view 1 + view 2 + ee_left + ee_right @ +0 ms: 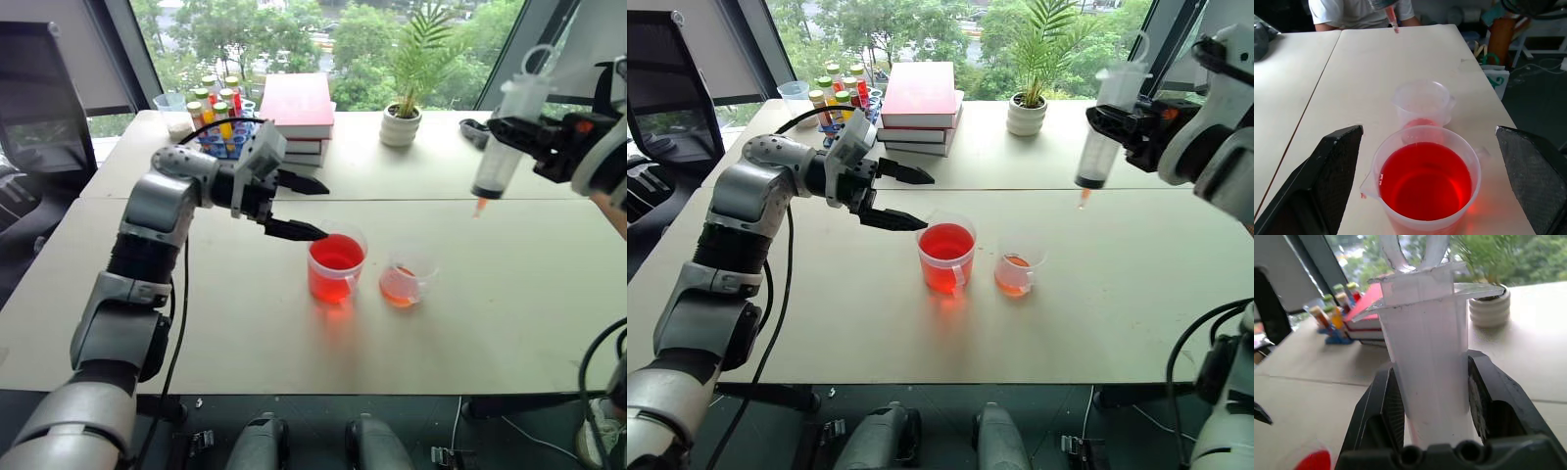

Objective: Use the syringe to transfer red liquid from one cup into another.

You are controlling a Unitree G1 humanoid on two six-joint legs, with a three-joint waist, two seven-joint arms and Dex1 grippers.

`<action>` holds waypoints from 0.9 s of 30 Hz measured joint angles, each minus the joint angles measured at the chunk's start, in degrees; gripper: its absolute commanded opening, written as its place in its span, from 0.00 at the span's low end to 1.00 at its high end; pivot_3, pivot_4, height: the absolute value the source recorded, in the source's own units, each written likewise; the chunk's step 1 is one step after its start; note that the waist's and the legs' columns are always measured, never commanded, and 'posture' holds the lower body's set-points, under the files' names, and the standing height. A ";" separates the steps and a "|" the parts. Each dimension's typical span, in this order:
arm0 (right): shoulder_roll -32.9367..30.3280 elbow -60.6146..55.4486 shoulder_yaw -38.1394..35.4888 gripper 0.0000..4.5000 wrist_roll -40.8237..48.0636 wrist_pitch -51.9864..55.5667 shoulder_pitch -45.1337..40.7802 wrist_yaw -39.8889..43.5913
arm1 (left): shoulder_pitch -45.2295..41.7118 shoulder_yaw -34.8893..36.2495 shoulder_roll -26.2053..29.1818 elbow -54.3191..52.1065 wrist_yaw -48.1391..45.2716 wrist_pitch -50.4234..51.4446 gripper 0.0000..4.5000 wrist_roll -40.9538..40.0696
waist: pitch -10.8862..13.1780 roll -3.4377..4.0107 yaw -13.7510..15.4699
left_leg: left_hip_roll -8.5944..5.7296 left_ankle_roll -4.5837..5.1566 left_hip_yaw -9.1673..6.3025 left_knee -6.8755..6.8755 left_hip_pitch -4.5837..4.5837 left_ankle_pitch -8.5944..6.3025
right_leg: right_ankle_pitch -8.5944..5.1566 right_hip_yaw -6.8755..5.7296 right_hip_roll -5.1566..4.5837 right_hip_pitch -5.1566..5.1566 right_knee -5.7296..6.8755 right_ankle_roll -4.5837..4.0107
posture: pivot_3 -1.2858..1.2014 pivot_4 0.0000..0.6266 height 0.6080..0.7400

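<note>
1. Right pincer [1127,122]: clamped on the barrel of the syringe [1101,132], held up over the right part of the worktop [1117,294].
2. Syringe: roughly upright, plunger end uppermost, orange-red tip pointing down, high above the worktop and well to the right of both cups.
3. Left pincer [904,198]: spread wide, holding nothing, pointing toward the right, just to the left of the larger cup [946,258]; lower finger near that cup's rim, contact not discernible.
4. Larger cup: standing upright near the worktop centre, holding red liquid [1425,178] to well over half its height.
5. Smaller cup [1018,269]: upright, just beside the larger cup on its right, with a shallow pale orange-pink layer at the bottom.
6. Far edge of worktop: stack of books [918,106], rack of coloured vials [217,122], potted plant [1031,98].
</note>
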 measured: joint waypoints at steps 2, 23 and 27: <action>-0.10 5.91 2.33 0.31 -1.59 4.85 -1.27 0.87 | 0.83 -0.06 -0.17 -0.76 0.36 0.75 0.99 -0.45 | 0.00 0.00 -0.27 | 0.01 0.00 0.04 0.00 0.00 0.00 | 0.00 0.04 0.01 -0.03 0.02 -0.02 | 0.52 0.24 1.00; 7.87 35.50 26.06 0.99 -30.67 7.06 -3.61 22.31 | 5.73 0.48 1.81 -11.20 7.61 6.72 1.00 -5.36 | 0.00 0.04 -0.16 | -0.02 0.01 0.17 0.03 -0.03 0.00 | 0.09 0.02 0.23 -0.11 0.11 0.17 | 0.52 0.24 1.00; 7.73 34.52 26.63 1.00 -33.15 6.99 -3.60 26.06 | 6.04 0.48 1.99 -11.42 8.17 7.40 1.00 -5.41 | 0.00 0.04 -0.21 | -0.02 0.01 0.17 0.03 -0.03 0.00 | 0.09 0.02 0.25 -0.11 0.11 0.17 | 0.52 0.24 1.00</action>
